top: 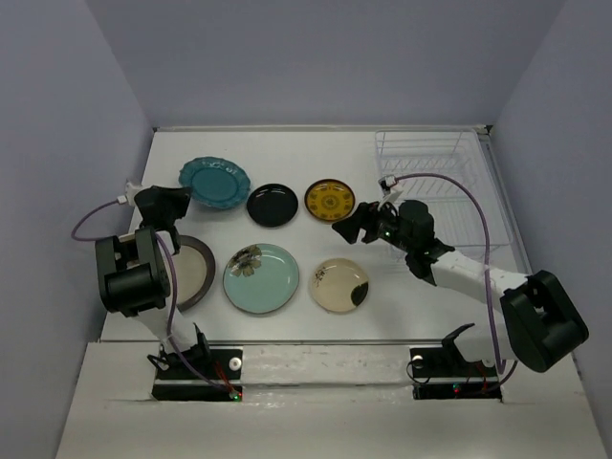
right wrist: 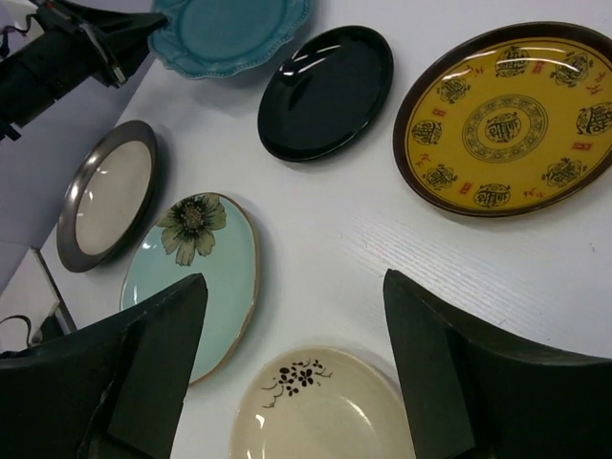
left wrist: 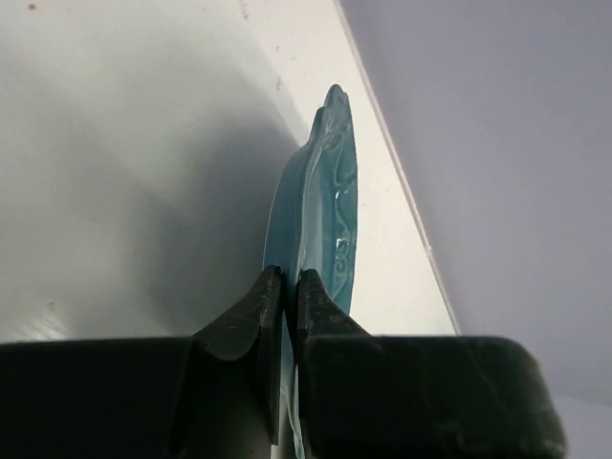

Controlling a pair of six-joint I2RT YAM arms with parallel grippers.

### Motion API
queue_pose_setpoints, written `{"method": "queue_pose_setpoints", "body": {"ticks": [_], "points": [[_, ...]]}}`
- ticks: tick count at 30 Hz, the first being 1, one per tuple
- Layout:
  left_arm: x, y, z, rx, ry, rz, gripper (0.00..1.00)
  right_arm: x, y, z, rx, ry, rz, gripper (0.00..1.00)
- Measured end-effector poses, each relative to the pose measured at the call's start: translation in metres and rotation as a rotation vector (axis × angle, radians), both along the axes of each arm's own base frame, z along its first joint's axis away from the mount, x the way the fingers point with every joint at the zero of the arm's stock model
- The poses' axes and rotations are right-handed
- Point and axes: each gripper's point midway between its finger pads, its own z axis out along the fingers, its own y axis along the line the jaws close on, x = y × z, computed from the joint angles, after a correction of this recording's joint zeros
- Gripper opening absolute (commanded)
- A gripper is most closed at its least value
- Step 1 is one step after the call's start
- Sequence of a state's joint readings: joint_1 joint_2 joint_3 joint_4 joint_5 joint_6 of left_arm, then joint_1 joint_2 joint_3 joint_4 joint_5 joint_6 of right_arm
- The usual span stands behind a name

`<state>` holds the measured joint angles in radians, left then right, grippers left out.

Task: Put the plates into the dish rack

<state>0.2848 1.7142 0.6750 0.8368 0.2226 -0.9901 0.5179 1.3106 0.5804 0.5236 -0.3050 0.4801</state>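
**Plate rim pinched by left gripper**

Nearest the arm bases, three plates lie flat on the table (top: 296,143): the grey metallic plate (top: 194,271), its left side hidden under the left arm; the pale aqua plate (top: 260,277); and the cream plate (top: 339,285), cut off by the bottom edge of the right wrist view. Above them, the right gripper (right wrist: 295,287) hovers with its fingers spread wide, grasping nothing. The left gripper (left wrist: 284,287) is clamped on the near rim of the teal scalloped plate (left wrist: 325,210); its fingers cover that edge, and the plate is held up off the table. The black plate (top: 273,204) and yellow plate (top: 330,199) lie beside it. The dish rack (top: 430,177) stands at the far right, partly crossed by the right arm's cable.
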Motion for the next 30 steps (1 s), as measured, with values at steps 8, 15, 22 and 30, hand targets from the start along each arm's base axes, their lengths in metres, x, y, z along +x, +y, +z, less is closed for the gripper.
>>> {"method": "queue_pose_setpoints", "body": {"ticks": [8, 15, 22, 30], "points": [[-0.004, -0.002, 0.079, 0.060, -0.178, -0.015, 0.06, 0.005, 0.019, 0.016, 0.029, 0.004, 0.084, 0.97], [-0.029, -0.017, 0.158, 0.100, -0.363, -0.053, 0.06, 0.008, 0.031, 0.024, 0.063, 0.035, 0.128, 1.00], [-0.076, -0.078, 0.196, 0.047, -0.482, -0.245, 0.06, 0.019, 0.051, 0.069, 0.154, 0.005, 0.186, 1.00], [-0.120, -0.150, 0.179, -0.035, -0.442, -0.512, 0.06, 0.038, 0.073, 0.094, 0.196, -0.025, 0.254, 1.00]]}}
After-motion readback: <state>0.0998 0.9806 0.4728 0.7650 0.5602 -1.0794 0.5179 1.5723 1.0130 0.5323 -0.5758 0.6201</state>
